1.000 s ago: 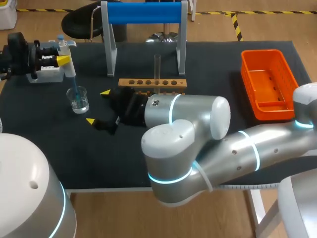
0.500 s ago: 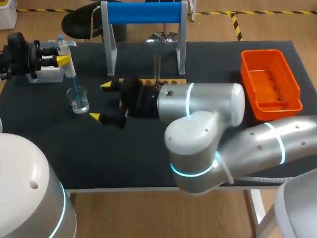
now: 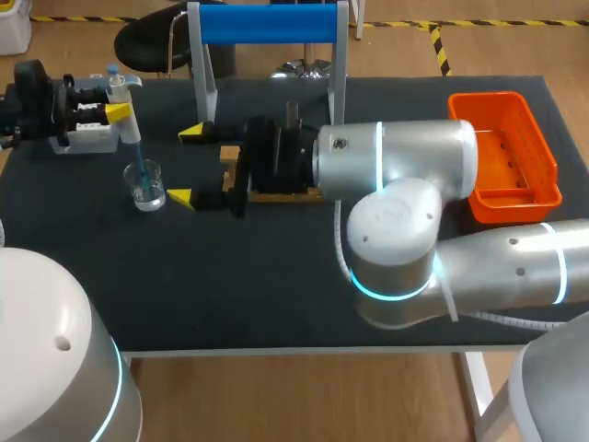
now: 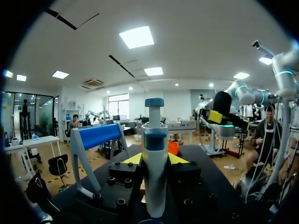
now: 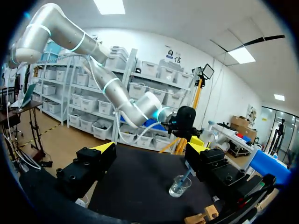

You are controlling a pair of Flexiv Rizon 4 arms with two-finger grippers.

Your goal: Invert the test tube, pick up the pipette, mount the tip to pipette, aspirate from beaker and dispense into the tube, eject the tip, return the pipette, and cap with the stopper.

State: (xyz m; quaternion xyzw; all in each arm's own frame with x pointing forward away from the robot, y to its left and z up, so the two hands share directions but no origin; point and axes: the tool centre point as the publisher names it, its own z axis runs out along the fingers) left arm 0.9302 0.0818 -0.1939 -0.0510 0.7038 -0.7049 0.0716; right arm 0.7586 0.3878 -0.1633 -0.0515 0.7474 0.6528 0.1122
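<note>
Closest to me, the right arm [image 3: 433,267] sweeps in over the dark table [image 3: 184,276], its big silver elbow hanging above the front half. Its wrist lies across the wooden rack [image 3: 276,195], hiding most of it. The right gripper [image 3: 186,165] points out past the rack's end towards the beaker [image 3: 145,184]. Its yellow-tipped fingers are spread wide with nothing between them. From the right wrist, the beaker sits ahead of the gap between the fingers, nearer one finger.

The beaker is a small clear glass standing on the table, just beside the right gripper's nearer fingertip. The slim blue tip [image 3: 138,164] slants down into it from above.

That tip hangs from the pipette [image 3: 121,97], which stands nearly upright over the beaker at the far left of the table. The left gripper [image 4: 154,160] is clamped on the pipette's white body, one yellow fingertip pressed to each side.

Behind the right wrist, the test tube [image 3: 292,114] stands upright in the rack. Farther back is a stand [image 3: 267,23] with a blue crossbar. An orange basket [image 3: 502,198] sits well off at the far right.
</note>
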